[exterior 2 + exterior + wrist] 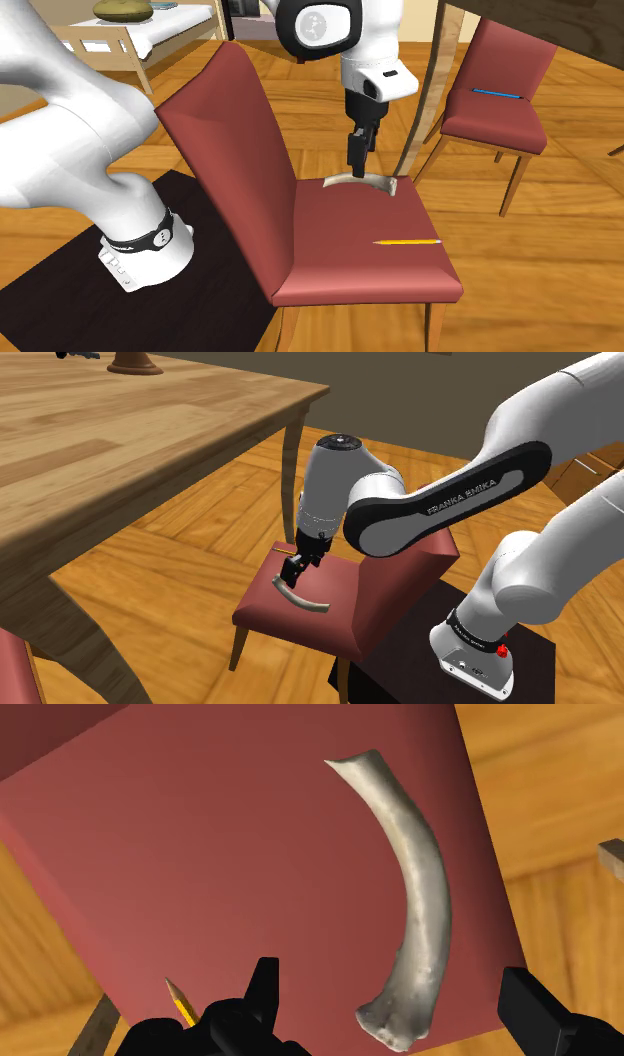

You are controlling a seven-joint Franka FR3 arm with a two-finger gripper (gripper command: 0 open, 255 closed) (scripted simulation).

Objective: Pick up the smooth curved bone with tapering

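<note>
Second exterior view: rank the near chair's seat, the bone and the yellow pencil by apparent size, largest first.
1. Chair seat, by far.
2. Bone: thicker than the pencil, similar in length.
3. Yellow pencil, though it lies nearer the camera.

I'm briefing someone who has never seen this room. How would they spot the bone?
Start at the red chair next to the robot's black stand. On its seat, below the open pincer, lies the bone. It is pale, thick and curved, unlike the thin straight yellow pencil on that seat.
</note>
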